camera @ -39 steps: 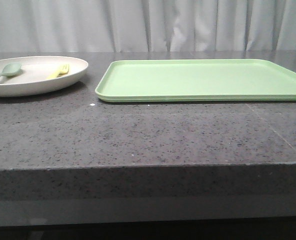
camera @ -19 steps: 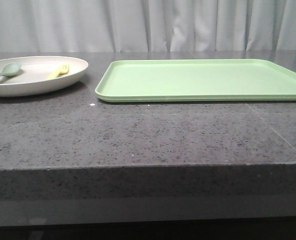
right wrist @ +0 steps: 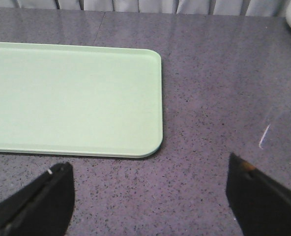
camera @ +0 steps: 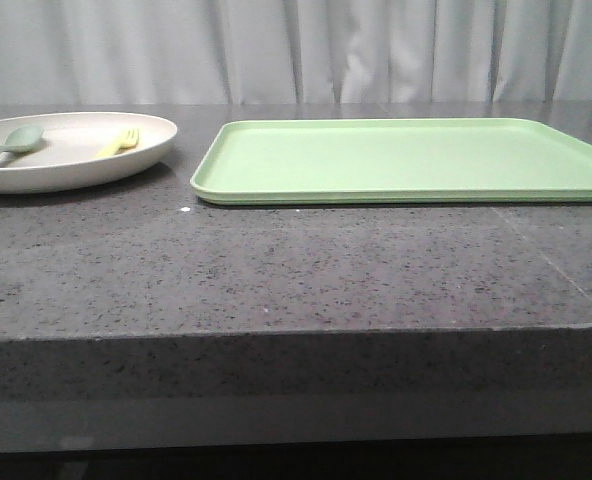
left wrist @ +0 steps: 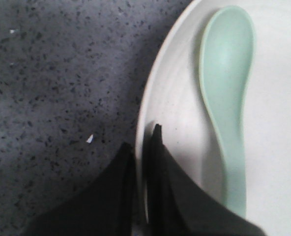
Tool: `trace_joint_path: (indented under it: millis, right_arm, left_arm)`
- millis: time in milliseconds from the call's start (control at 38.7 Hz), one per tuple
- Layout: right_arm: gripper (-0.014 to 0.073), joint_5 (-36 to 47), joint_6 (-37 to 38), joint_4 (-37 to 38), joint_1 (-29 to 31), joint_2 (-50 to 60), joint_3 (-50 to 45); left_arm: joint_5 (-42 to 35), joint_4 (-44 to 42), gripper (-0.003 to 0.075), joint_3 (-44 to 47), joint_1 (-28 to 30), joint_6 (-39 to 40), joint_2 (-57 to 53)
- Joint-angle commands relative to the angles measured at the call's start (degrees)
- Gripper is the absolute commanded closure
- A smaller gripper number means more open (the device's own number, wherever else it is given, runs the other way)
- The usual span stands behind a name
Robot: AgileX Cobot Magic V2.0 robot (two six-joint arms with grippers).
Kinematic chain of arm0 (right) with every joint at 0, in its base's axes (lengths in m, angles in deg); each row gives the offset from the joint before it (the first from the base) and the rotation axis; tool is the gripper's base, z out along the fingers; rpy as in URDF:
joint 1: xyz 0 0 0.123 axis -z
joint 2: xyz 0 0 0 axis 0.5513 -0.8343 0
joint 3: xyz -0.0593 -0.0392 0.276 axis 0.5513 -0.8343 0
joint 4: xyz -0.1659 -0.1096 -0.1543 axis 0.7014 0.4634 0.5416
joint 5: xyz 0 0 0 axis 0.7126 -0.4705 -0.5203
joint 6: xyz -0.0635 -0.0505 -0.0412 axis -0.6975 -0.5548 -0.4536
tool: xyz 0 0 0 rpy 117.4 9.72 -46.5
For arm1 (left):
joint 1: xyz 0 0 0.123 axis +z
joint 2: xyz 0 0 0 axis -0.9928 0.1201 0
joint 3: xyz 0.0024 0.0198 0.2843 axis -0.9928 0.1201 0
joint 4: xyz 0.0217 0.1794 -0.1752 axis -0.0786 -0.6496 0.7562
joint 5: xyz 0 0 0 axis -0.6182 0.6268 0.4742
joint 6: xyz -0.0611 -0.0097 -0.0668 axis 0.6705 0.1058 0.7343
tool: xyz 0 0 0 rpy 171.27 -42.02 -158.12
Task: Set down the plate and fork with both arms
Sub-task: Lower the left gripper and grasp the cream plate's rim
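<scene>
Left claw pinches the plate rim

The left gripper (left wrist: pixel 140 157) squeezes the plate (left wrist: pixel 172 123) edge; fork (camera: pixel 118 142) and spoon (left wrist: pixel 229 98) lie inside; the right gripper (right wrist: pixel 150 196) is spread wide.

From the front view, almost nothing has changed over the last second. The plate (camera: pixel 71 150) sits at the same spot on the table (camera: pixel 276 270), with the fork (camera: pixel 118 142) and spoon (camera: pixel 11 143) lying in it as before. The tray (camera: pixel 406 160) has not shifted. The curtain's (camera: pixel 296 50) folds show no drift sideways.
</scene>
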Motion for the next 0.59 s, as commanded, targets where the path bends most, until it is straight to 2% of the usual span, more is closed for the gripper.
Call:
trace_joint_path:
  millis: [0,207,439,568]
  right_arm:
    - [-0.0051,4.77,-0.3,0.52,0.23,-0.45,1.91]
    - [-0.0051,4.77,-0.3,0.52,0.23,-0.45,1.91]
    - [-0.0051,4.77,-0.3,0.52,0.23,-0.45,1.91]
    - [-0.0051,4.77,-0.3,0.52,0.23,-0.45,1.91]
  left_arm:
    - [-1.27,1.64,0.0738,-1.83,-0.24,-0.19,-2.64]
    - [-2.24,1.85,0.0738,-1.88,-0.24,-0.19,-2.64]
    - [2.03,4.79,0.0738,-6.78,-0.24,0.2,-2.64]
    - [4.7,5.84,0.0738,-11.26,-1.05,2.92,-2.64]
